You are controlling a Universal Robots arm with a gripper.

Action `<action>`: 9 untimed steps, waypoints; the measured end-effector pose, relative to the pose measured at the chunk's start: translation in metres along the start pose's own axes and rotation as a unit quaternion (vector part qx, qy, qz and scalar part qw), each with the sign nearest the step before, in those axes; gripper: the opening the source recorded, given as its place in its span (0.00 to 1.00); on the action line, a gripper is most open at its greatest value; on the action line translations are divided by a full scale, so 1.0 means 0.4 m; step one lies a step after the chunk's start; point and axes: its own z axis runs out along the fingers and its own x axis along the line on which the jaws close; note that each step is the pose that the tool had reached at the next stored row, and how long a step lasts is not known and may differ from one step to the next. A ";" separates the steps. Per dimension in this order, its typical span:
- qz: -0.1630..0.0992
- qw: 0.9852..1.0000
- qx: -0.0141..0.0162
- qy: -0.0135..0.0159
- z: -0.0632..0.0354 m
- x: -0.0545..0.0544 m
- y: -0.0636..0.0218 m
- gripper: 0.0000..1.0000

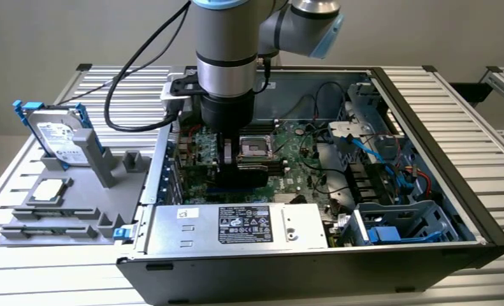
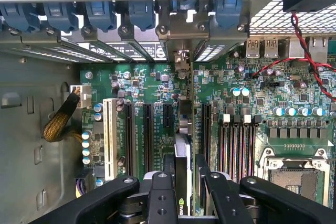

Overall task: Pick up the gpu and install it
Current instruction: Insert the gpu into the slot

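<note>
Nearest you in the wrist view, one hand [image 2: 184,192] is clenched on the gpu [image 2: 182,145], its two black fingers [image 2: 160,195] pressing either face. You see the card edge-on: thin, dark, with a silver bracket at its far end. It stands on edge over the motherboard [image 2: 236,103], long axis running along the four black slots [image 2: 148,135] toward the case's rear wall; whether it is seated, probably so.

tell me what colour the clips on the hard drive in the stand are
Blue. The hard drive stands upright in the grey stand with blue rails along its edges, best seen in the exterior view.
</note>
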 end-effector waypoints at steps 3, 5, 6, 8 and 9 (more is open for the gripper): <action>0.000 1.000 0.000 0.000 0.000 0.000 0.000 0.27; 0.000 1.000 0.000 0.000 0.000 0.000 0.000 0.27; 0.000 1.000 0.000 0.000 0.000 0.000 0.000 0.27; 0.000 1.000 0.000 0.000 0.000 0.000 0.000 0.27; 0.000 1.000 0.000 0.000 0.000 0.000 0.000 0.27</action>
